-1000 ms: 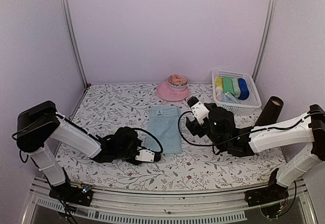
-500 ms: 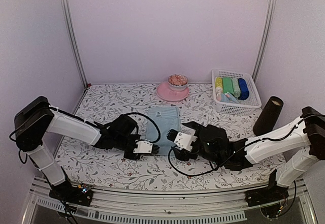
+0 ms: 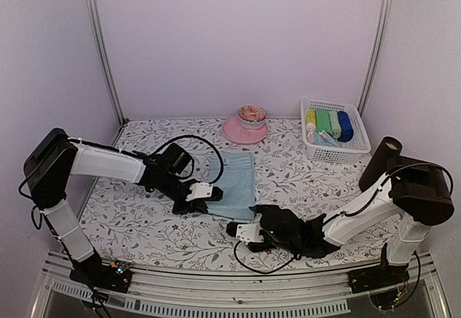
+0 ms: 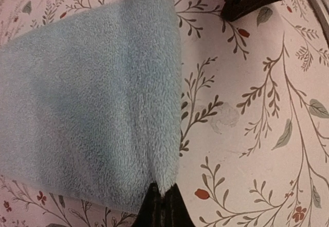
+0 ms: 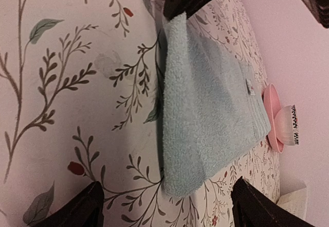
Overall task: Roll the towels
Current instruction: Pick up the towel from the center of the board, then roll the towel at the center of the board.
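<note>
One pale blue towel [image 3: 235, 181] lies spread flat on the floral table, also in the left wrist view [image 4: 87, 98] and the right wrist view [image 5: 205, 98]. My left gripper [image 3: 205, 201] is shut on the towel's near-left corner; its dark jaws [image 4: 162, 209] pinch the fabric. My right gripper [image 3: 235, 229] is open and empty, low over the table just in front of the towel's near-right corner, its fingers [image 5: 77, 211] spread wide. Several rolled towels [image 3: 328, 123] sit in the white basket [image 3: 353, 148].
A pink plate [image 3: 238, 130] with a small bowl [image 3: 252, 114] stands behind the towel, also in the right wrist view [image 5: 272, 116]. A dark cylinder [image 3: 382, 161] stands at the right beside the basket. Back and side walls enclose the table.
My right arm swung from behind the towel's right side down to the table in front of it. My left gripper turned at the towel's near-left corner and stayed closed on it.
</note>
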Tool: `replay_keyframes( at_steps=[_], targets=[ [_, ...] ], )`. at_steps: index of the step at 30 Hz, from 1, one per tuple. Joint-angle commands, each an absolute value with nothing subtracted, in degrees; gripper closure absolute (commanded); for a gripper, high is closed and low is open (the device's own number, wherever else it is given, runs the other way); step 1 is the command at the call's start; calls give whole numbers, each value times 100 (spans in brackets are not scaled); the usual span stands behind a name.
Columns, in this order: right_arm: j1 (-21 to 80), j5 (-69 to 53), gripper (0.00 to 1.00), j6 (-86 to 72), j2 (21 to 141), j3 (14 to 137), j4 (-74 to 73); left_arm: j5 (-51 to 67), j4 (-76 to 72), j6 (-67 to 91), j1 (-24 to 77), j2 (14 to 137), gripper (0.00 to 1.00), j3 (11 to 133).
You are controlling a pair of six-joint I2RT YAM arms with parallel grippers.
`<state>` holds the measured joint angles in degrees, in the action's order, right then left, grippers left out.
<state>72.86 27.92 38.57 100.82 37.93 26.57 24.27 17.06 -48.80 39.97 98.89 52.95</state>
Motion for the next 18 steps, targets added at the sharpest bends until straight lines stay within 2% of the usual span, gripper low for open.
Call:
replay_keyframes(
  at_steps=[1,9,18],
  targets=[
    [7321,3480,14,4087,10534,3961,3085,2791,2214,-4816,3903,10039,100,5431],
    [7305,3874,30,4474,11163,4046,3643,2871,2278,-4800,3836,10079,100,5494],
    [7277,3701,41,4629,11262,4050,3696,3027,2314,-4781,3700,10034,100,5537]
  ],
)
